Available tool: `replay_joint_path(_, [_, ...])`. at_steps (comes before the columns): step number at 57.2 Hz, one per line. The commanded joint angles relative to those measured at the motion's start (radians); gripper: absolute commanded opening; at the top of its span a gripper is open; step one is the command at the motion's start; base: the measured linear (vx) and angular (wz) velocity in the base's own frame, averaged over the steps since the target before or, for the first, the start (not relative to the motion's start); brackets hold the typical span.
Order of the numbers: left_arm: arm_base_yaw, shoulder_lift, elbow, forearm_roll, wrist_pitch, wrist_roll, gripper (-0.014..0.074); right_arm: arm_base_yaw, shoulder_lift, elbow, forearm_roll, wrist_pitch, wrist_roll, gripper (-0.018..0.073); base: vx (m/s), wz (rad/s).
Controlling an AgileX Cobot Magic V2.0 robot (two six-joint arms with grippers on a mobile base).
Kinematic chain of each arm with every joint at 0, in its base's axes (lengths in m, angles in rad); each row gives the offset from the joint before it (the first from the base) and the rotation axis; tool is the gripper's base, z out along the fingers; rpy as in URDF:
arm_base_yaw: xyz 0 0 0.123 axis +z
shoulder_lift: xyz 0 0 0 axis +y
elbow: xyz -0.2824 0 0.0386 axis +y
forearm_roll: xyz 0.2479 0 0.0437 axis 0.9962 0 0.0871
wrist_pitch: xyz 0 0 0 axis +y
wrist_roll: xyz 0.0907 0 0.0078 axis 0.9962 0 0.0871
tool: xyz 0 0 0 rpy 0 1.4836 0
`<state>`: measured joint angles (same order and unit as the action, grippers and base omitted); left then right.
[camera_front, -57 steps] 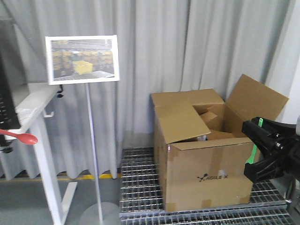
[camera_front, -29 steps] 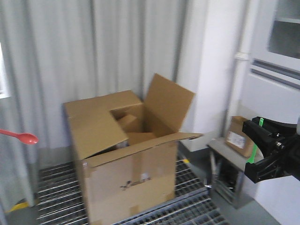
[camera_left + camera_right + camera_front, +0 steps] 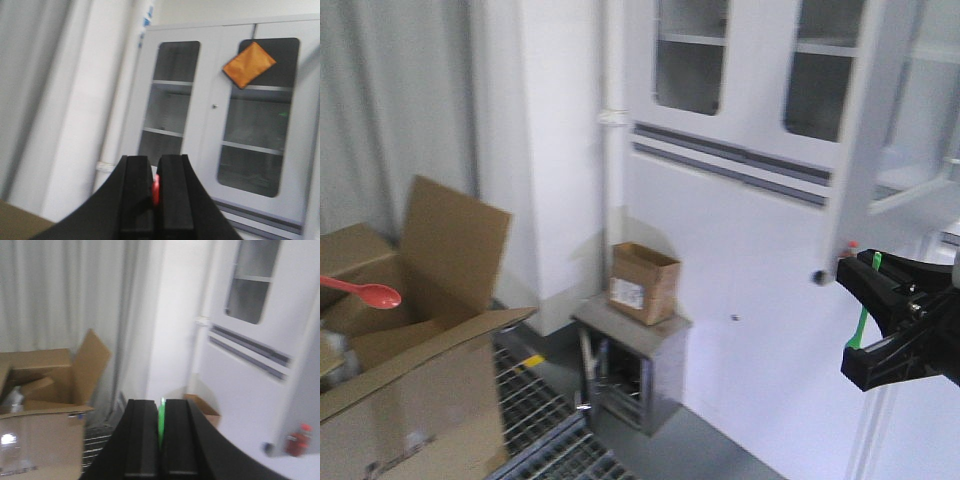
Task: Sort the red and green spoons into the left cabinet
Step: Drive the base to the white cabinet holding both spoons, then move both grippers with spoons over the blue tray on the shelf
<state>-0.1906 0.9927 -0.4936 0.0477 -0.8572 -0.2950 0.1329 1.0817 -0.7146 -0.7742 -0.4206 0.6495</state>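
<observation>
Left pincer [image 3: 155, 167] clamped on red spoon [image 3: 370, 292] | right pincer [image 3: 161, 407] clamped on green spoon [image 3: 867, 295] | risk: slim handles may slip; protruding spoons could strike cabinet [image 3: 740, 210].

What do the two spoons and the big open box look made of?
Red spoon and green spoon: probably plastic, going by the bright uniform colour and thin moulded shape. Motion blur hides the surface finish. Big open box: cardboard, matte brown, with creased fold-up flaps.
</observation>
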Motion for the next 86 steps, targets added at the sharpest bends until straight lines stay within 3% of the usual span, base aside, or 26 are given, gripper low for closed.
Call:
replay_joint_path(1, [-0.009,-0.007,-0.028,-0.007,-0.069,0.002,0.0002,-0.002,-0.018,-0.027,0.017,-0.059,-0.003,-0.0001,0.17,-0.64])
replay_joint_path(59, [-0.009,-0.007,-0.028,-0.007,-0.069,0.002,0.0002,-0.002,-0.018,-0.027,0.017,-0.059,-0.003,-0.0001,0.18,-0.66])
replay_joint_path(86, [-0.009,-0.007,-0.028,-0.007,-0.069,0.002,0.0002,-0.002,-0.018,-0.027,0.017,-0.059,-0.003,-0.0001,0.22,-0.3])
